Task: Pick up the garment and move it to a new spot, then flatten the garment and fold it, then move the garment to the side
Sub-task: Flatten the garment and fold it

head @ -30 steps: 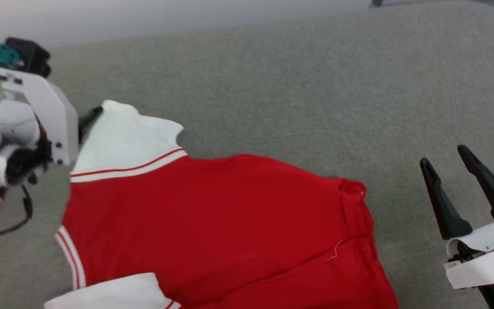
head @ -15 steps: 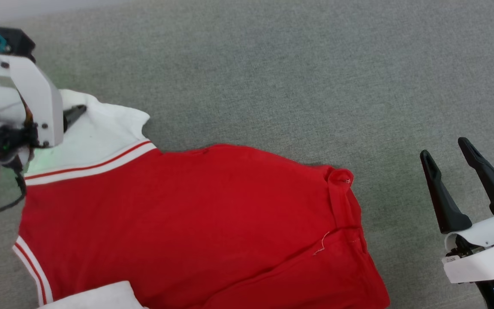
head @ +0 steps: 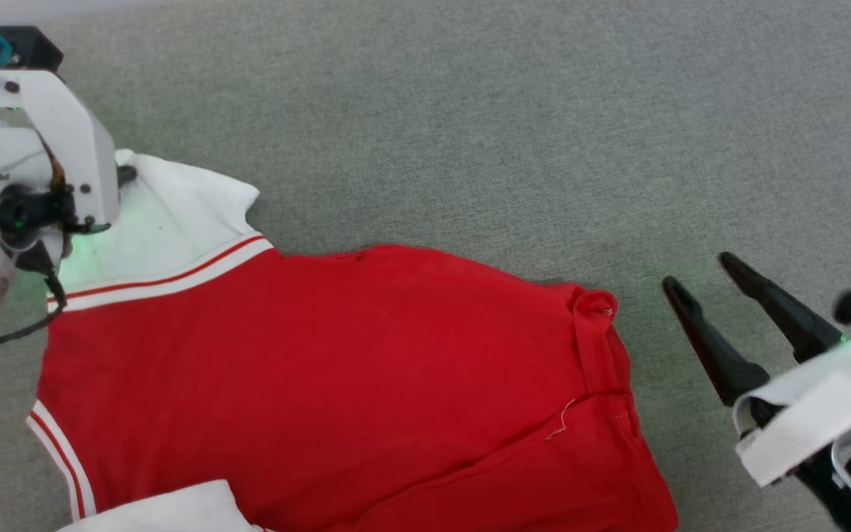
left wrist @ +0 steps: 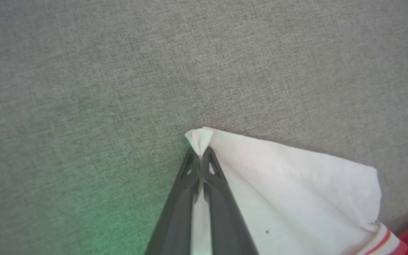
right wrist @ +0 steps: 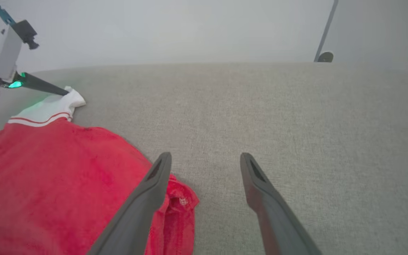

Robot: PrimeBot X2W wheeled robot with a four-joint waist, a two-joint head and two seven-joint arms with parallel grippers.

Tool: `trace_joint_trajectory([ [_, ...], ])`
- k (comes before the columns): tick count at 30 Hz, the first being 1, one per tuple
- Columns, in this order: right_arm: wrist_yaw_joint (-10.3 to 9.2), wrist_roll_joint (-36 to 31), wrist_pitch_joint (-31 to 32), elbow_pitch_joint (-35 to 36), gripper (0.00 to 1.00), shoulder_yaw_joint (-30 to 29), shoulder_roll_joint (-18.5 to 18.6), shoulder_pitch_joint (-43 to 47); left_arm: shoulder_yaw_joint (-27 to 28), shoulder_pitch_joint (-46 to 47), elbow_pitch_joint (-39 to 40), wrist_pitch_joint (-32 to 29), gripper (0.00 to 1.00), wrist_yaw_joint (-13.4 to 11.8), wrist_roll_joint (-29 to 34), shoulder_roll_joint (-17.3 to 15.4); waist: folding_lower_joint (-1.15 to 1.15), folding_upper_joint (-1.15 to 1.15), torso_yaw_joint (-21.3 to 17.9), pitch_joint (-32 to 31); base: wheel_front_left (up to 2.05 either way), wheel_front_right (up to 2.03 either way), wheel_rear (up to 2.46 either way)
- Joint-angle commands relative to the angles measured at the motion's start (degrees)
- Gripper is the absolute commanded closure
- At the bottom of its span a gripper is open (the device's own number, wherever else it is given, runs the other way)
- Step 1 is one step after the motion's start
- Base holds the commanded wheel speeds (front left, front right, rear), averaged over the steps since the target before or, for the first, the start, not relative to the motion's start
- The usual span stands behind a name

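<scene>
The garment [head: 337,369], red with white sleeves and striped trim, lies spread on a grey fabric surface [head: 507,148]. My left gripper [head: 128,175] is at the upper left, mostly behind its white wrist bracket. In the left wrist view it [left wrist: 200,153] is shut on the tip of the upper white sleeve [left wrist: 296,184], and a small pinch of cloth sticks out past the fingertips. My right gripper [head: 697,271] stands open just right of the garment's bunched red hem corner [head: 594,307]. In the right wrist view the right gripper [right wrist: 205,156] holds nothing, with the hem corner [right wrist: 181,198] by its left finger.
The grey surface stretches far and right of the garment [right wrist: 48,170]. In the right wrist view its far edge [right wrist: 225,63] meets a pale wall, with a thin dark pole and its foot [right wrist: 326,56] at the back right.
My left gripper has shut on the tip of the white sleeve. My right gripper has moved left toward the hem corner and tilted. The head camera tipped downward early in the second.
</scene>
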State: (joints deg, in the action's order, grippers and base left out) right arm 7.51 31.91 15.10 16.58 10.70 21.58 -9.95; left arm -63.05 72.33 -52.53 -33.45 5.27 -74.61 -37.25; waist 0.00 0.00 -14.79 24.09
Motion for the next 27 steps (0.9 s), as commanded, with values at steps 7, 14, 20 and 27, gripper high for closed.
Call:
trace_joint_trajectory([
  [7, -0.03, 2.4, 18.1, -4.2, 0.00, 1.1, -0.4, -7.7, -1.0, -0.6, -1.7, 0.0, 1.00, 0.9, 0.2, 2.9, 0.00, 0.00, 1.0, 0.1, 0.00, 0.00, 0.00],
  [14, -0.02, 2.7, 32.5, -9.5, 0.00, 4.1, -1.6, -15.1, -1.2, 1.2, -2.4, 0.8, 1.00, 1.5, 0.7, 5.2, 0.00, 0.00, 2.8, 0.9, 0.00, 0.00, 0.00],
  [20, -0.02, 2.7, 38.6, -15.1, 0.00, 7.9, -2.9, -19.2, -1.4, 2.1, -3.2, 1.4, 1.00, 1.9, 1.0, 6.8, 0.00, 0.00, 4.2, 1.4, 0.00, 0.00, 0.00],
  [27, -0.05, 3.3, 40.1, -21.2, 1.00, 10.7, -2.8, -22.6, -1.3, 2.3, -4.1, 2.2, 1.00, 2.2, 0.4, 7.9, 0.00, 0.00, 5.5, 1.3, 0.00, 0.00, 0.00],
])
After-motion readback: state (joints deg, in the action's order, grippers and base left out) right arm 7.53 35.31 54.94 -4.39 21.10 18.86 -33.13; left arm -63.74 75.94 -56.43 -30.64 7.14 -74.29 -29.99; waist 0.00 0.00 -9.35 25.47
